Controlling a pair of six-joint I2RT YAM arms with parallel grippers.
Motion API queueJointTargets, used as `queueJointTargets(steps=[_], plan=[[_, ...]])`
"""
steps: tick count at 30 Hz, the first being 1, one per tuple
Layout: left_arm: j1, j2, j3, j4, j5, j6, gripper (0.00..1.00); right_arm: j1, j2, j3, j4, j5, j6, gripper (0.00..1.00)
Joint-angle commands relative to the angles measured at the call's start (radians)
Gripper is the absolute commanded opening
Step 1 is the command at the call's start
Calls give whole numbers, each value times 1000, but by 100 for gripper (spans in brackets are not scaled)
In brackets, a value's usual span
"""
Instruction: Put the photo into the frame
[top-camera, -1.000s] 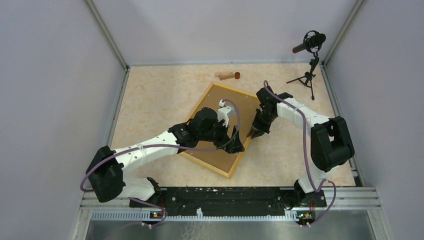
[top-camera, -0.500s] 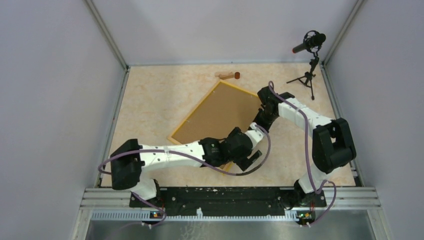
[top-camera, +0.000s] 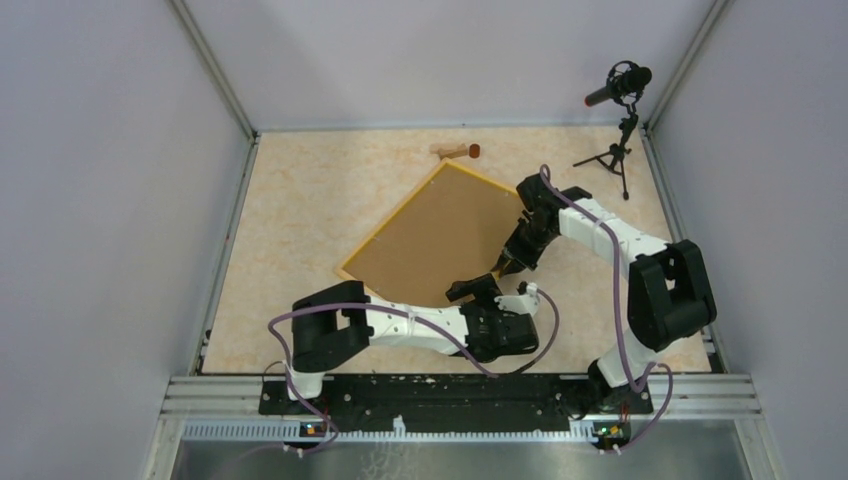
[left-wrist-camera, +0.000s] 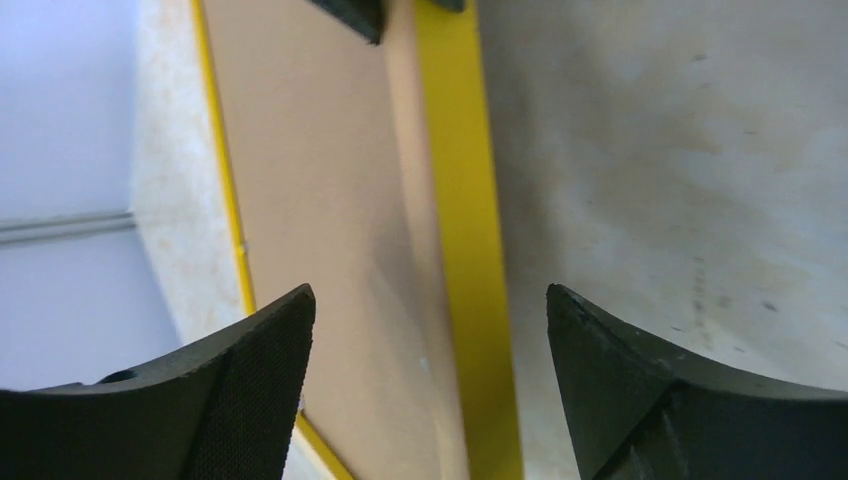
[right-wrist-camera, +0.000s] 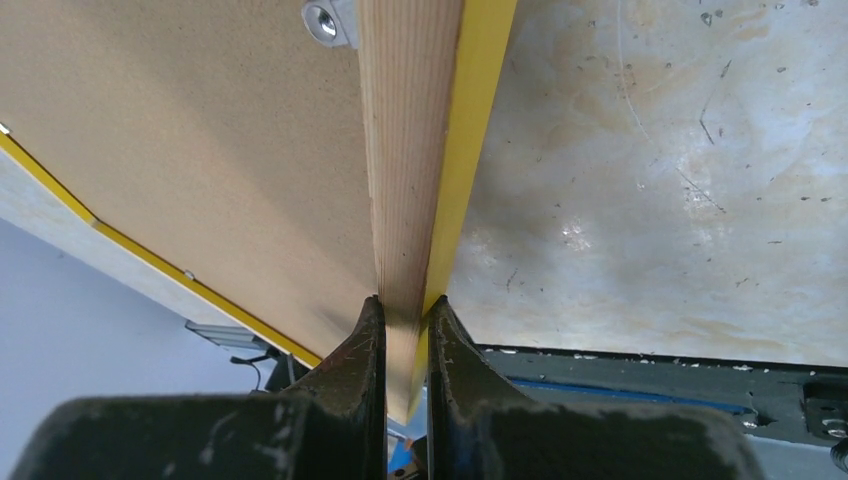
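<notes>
Right now the right fingers (right-wrist-camera: 360, 360) are pinching the long right-hand rail of the frame (left-wrist-camera: 462, 200), closed tight on the bare wood with the yellow face just outside them. The left fingers (left-wrist-camera: 250, 360) are standing wide apart, holding nothing and hovering over that same rail near the frame's corner closest to the near edge of the surface (top-camera: 300, 220).

The frame is sitting back-side up around the middle of the surface, one corner pointing toward the far edge, and the brown backing board (top-camera: 430, 240) is filling it. We are not seeing the photo anywhere; whether it is lying under the board we cannot tell.

We are judging the frame to be light and stiff, though the thin rail is giving only a narrow hold, so it is likely to swing if we are lifting it by one point. Taking the rail with both sets of fingers, well apart, looks safer. The board looks thin and smooth, probably needing to be lifted by an edge beside the metal tab (right-wrist-camera: 328, 20). A glossy print is probably bending and creasing easily, so we are planning to take it by its border.
</notes>
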Motion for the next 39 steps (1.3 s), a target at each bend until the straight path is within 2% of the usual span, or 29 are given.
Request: queueJointTargets(steps=[1, 6, 14, 16, 18, 20, 22, 23, 28, 31, 35, 39], plan=[[1, 15, 36, -31, -200, 6, 86, 5, -84, 4, 64, -79, 39, 0], [-2, 3, 21, 15, -184, 69, 54, 8, -97, -7, 62, -84, 46, 0], [-13, -110, 32, -8, -173, 125, 22, 8, -192, 27, 79, -28, 1, 0], [-13, -140, 50, -38, -161, 124, 13, 8, -241, 17, 139, -41, -60, 11], [-13, -167, 73, -72, -154, 124, 0, 8, -314, -6, 212, -63, -91, 34], [-12, -198, 93, -90, -124, 128, 0, 6, -401, -6, 240, -29, -118, 68], [-11, -230, 121, -109, -75, 160, 0, -5, -466, 55, 194, 45, -177, 90], [-11, -251, 137, -113, -40, 172, 0, -13, -485, 118, 149, 84, -214, 97], [8, -369, 259, -122, 226, 216, 0, -30, -521, 526, -49, 306, -387, 99], [108, -434, 357, -142, 483, 187, 0, -28, -561, 651, -45, 390, -439, 99], [373, -512, 398, -97, 840, 141, 0, -28, -693, 591, 72, 446, -443, 99], [607, -482, 431, -70, 1158, 25, 0, -29, -790, 477, 166, 464, -440, 99]])
